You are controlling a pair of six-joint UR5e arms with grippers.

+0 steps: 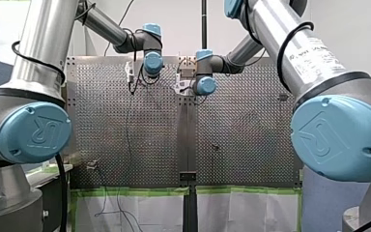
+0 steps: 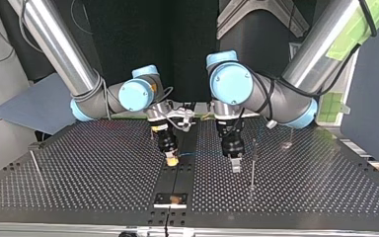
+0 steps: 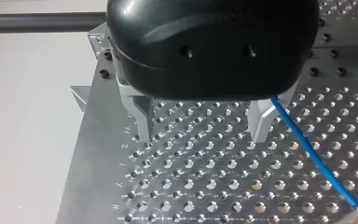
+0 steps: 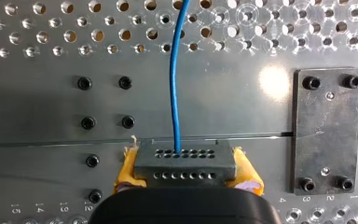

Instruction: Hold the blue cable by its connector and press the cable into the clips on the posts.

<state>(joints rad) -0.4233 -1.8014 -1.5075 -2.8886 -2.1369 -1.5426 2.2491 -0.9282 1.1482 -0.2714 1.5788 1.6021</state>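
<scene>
In the front view, both my arms are reaching to the far end of the holed table. In the top view, my right gripper and left gripper are hanging side by side just above it, with a thin post beside the left one. In the left wrist view, my metal fingers are standing apart and empty, the blue cable passing just beside one, probably ready for pressing. In the right wrist view, my yellow pads are clamping the connector, anchoring the cable running straight ahead, and a bolted plate is lying alongside.
</scene>
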